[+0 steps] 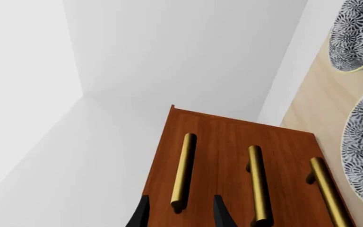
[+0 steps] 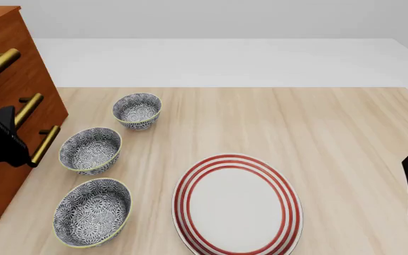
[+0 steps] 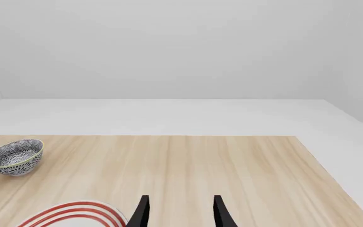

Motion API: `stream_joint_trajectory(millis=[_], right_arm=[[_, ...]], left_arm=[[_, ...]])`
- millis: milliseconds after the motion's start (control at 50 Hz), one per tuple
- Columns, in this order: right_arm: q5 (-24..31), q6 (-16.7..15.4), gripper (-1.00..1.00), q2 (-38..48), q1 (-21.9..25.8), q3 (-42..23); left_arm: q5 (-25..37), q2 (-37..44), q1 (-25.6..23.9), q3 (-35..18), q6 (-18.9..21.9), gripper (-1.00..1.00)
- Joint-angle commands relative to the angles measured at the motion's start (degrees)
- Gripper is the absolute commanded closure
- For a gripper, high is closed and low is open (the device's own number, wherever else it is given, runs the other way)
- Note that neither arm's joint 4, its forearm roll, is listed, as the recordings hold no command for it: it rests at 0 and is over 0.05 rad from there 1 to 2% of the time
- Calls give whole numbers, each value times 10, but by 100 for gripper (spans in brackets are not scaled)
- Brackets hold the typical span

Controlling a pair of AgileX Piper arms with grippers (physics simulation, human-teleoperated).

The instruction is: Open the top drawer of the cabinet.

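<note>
Cabinet (image 2: 9, 106) stands at the worktop's (image 2: 317, 122) far left, its top drawer (image 1: 178, 156) apparently shut. The left hand (image 1: 180, 213), fingers apart, lines up around the end of that drawer's brass handle (image 1: 183, 172), not yet gripping. Next it seems to need closing, then a straight pull. The right hand (image 3: 180, 213) waits open, far off.

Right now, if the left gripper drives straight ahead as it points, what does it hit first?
Most likely the top drawer's handle: in the wrist view the left gripper has its jaws open to either side of that bar's near end. Depth is unclear.
</note>
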Motion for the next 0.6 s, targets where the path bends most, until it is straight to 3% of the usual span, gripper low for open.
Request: stream_joint_trajectory(millis=[20, 600], right_arm=[[4, 0, -100, 0, 0, -4], [4, 0, -100, 0, 0, -4]], left_arm=[[-11, 17, 2, -6, 0, -100], [6, 30, 23, -24, 6, -100]])
